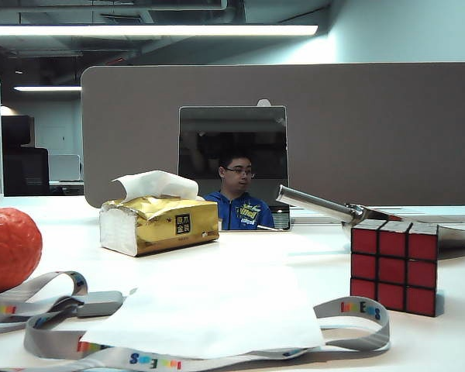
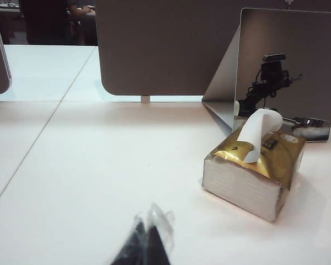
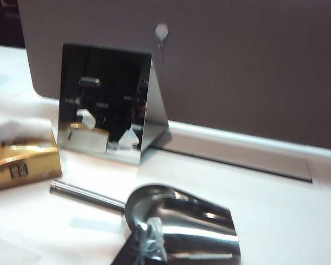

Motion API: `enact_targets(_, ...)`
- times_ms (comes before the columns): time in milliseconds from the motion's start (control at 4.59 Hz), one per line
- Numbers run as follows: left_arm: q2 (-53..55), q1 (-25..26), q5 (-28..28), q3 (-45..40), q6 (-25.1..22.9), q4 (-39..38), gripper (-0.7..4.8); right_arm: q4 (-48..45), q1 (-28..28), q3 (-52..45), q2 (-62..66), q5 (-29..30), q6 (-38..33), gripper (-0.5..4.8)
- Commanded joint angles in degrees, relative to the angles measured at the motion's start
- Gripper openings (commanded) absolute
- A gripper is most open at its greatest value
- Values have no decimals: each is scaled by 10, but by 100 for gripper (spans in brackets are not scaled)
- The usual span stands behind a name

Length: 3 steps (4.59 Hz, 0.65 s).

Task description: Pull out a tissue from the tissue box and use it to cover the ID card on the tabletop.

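Note:
A white tissue (image 1: 209, 310) lies flat on the table near the front edge. The ID card is hidden; only its grey lanyard (image 1: 356, 310) with coloured letters loops out from under the sheet. The gold tissue box (image 1: 159, 225) stands behind it with a white tuft (image 1: 156, 184) sticking up. In the left wrist view, my left gripper (image 2: 148, 232) is shut and empty above bare table, well short of the tissue box (image 2: 254, 171). My right gripper (image 3: 149, 238) is shut and empty, over a shiny metal scoop (image 3: 182, 221). The tissue box (image 3: 22, 163) shows at the edge of that view.
A red Rubik's cube (image 1: 395, 267) stands at the right, with the metal scoop (image 1: 325, 205) behind it. An orange round object (image 1: 8, 248) sits at the far left. A mirror stand (image 1: 232, 167) and a grey partition (image 1: 372, 132) close off the back.

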<state>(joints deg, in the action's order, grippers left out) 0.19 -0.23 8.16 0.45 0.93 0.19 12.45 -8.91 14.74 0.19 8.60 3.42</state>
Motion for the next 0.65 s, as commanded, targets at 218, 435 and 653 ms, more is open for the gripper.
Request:
enact_targets(218,0,0,2,2,0,7,-6,-13,0,-9,0,-92,-2,-1)
enact_targets(435,0,0,2,2,0,7,-6,-68,12,-36,0,-106,-2,-1)
enact_targets(653,0,0,2,2,0,7,-6,-84,27,-51,0,-99,-3,-1)
